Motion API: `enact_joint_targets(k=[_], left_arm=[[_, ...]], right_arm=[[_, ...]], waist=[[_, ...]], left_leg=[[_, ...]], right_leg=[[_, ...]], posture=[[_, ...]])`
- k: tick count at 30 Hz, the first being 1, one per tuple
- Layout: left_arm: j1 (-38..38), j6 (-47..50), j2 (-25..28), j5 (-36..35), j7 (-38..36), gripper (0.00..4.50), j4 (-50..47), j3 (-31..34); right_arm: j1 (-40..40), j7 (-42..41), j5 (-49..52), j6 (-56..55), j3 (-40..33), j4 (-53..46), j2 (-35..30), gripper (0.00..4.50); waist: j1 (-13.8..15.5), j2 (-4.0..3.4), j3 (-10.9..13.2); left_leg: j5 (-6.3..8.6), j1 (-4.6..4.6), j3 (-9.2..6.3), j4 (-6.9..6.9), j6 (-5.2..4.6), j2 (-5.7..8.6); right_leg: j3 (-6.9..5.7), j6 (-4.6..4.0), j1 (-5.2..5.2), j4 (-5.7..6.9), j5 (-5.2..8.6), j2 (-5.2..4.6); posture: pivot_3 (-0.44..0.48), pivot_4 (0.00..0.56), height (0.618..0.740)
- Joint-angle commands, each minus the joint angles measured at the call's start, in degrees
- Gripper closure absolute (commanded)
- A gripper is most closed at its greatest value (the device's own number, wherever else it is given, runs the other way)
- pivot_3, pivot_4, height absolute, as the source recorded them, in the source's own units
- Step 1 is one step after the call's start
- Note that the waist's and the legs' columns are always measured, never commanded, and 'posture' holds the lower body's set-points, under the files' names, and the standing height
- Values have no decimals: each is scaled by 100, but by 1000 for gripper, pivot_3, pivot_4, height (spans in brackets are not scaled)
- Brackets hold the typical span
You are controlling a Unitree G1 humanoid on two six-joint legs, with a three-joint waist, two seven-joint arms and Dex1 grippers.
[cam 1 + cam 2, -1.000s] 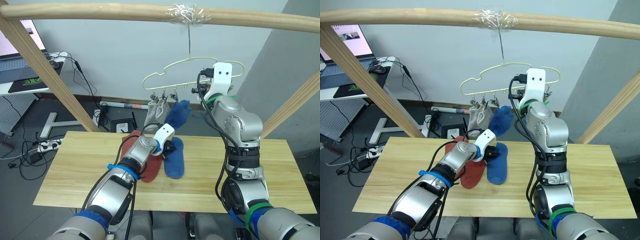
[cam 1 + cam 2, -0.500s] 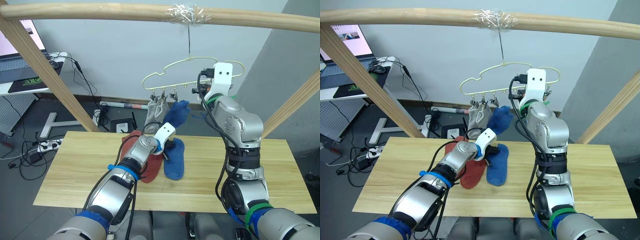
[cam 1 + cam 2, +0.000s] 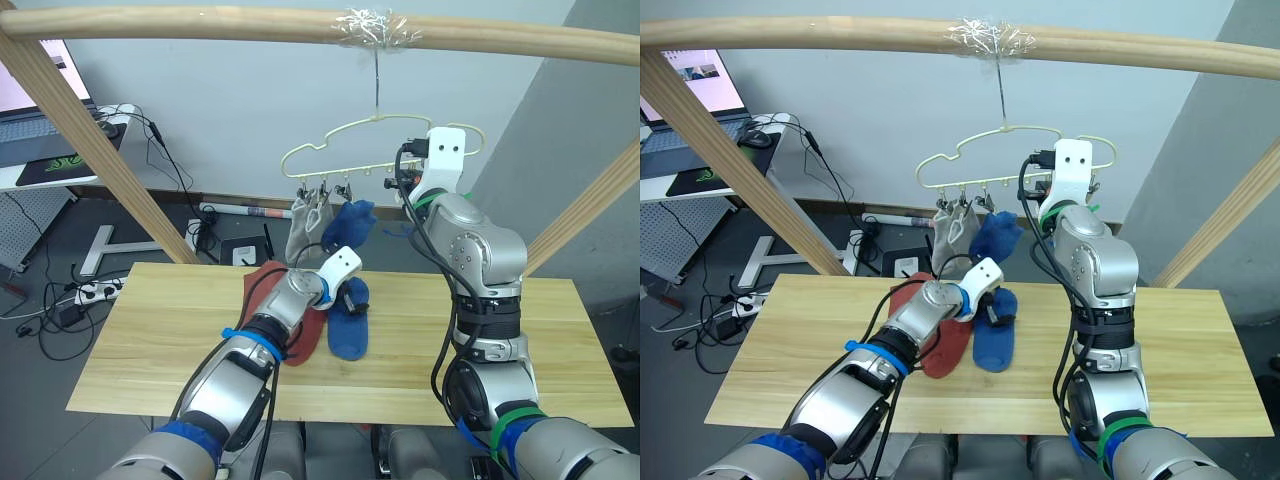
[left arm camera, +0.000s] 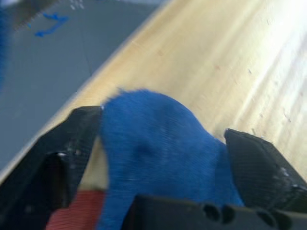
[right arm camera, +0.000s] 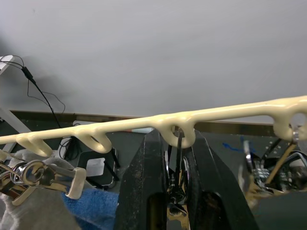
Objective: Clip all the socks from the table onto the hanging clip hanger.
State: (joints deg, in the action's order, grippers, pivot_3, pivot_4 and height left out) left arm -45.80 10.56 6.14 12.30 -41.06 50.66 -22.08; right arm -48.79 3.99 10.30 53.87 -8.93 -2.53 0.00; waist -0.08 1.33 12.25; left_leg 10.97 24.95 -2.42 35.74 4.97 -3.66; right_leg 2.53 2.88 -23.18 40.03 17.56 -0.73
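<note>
The soft blue ankle sock [image 4: 158,158] lay on the light wooden plank table [image 3: 160,340], its end bunched between the spread fingers of the left gripper [image 4: 158,158], not yet clamped. It looked light and limp; a pinch at the cuff edge would probably hold best and leave fabric free for a clip. The right gripper [image 5: 175,191] was clenched on a small metal clip [image 5: 176,189] of the pale yellow-green wire clip hanger [image 3: 980,145]. Counted: 1 blue sock and at least 1 rust-red sock [image 3: 268,285] on the table; 2 light grey socks [image 3: 955,230] and 1 blue sock [image 3: 998,235] hung clipped.
</note>
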Motion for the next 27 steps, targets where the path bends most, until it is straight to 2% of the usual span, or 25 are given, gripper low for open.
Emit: enact_joint_targets(k=[1,8,16,19,21,27], left_arm=[[-223,123,-170,180,-51,14,205,-151],[-580,309,-392,427,-78,14,1037,-229],[-633,343,-471,455,-211,14,1233,-192],[-629,363,-471,424,-216,549,1229,-140],[-637,380,-467,414,-228,1062,1227,-110],[-637,378,-462,424,-230,2881,1208,-63]], right_arm=[[-57,34,47,-20,-27,-355,-33,4375],[-68,38,41,13,-38,-391,-48,4375],[-48,64,36,31,-48,-437,-37,4375],[-39,66,37,35,-50,-440,-35,4375],[-38,66,37,31,-50,-426,-38,4375],[-41,68,37,26,-47,-414,-41,4375]], waist=[[-1,0,0],[-11,0,0],[-10,0,0],[-11,0,0],[-12,0,0],[-11,0,0]], left_leg=[[0,0,0,0,0,0],[0,0,0,1,0,0],[0,-1,-1,1,-1,0],[0,-1,-1,1,-1,0],[0,-1,-1,1,-1,0],[0,-1,-1,1,-1,0]], right_leg=[[0,0,0,0,0,0],[0,0,1,0,0,1],[0,0,2,1,0,1],[0,0,3,1,0,1],[-1,0,3,0,0,1],[-1,0,3,0,0,1]], posture=[[57,183,740],[51,187,740],[51,187,740],[41,188,740],[41,188,740],[44,189,740]])
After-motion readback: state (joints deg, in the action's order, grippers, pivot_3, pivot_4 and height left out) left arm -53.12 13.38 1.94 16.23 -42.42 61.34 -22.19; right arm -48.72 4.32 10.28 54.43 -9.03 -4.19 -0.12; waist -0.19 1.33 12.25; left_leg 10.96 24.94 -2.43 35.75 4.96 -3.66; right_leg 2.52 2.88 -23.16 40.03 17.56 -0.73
